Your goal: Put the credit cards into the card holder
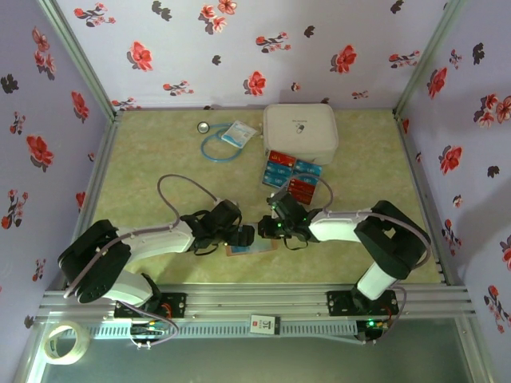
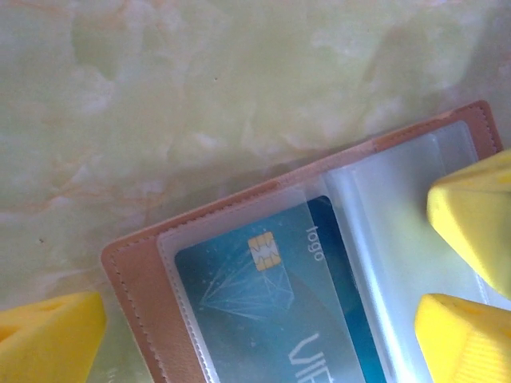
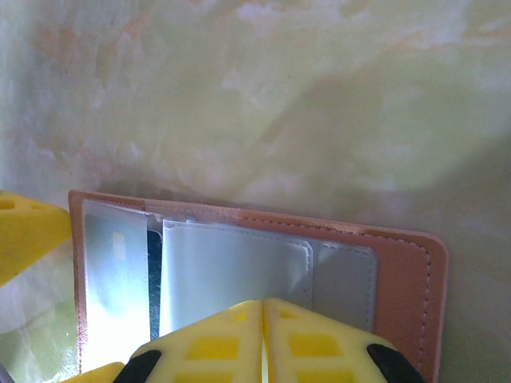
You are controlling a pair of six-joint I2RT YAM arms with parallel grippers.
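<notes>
Marbled tabletop (image 1: pixel 160 152): card holder (image 2: pixel 136 271) between wide-apart left jaws; right jaws together over sleeves (image 3: pixel 231 271).

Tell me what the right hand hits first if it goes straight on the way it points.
Likely the card holder: the shut right hand points at its clear sleeve, seemingly almost touching.
</notes>
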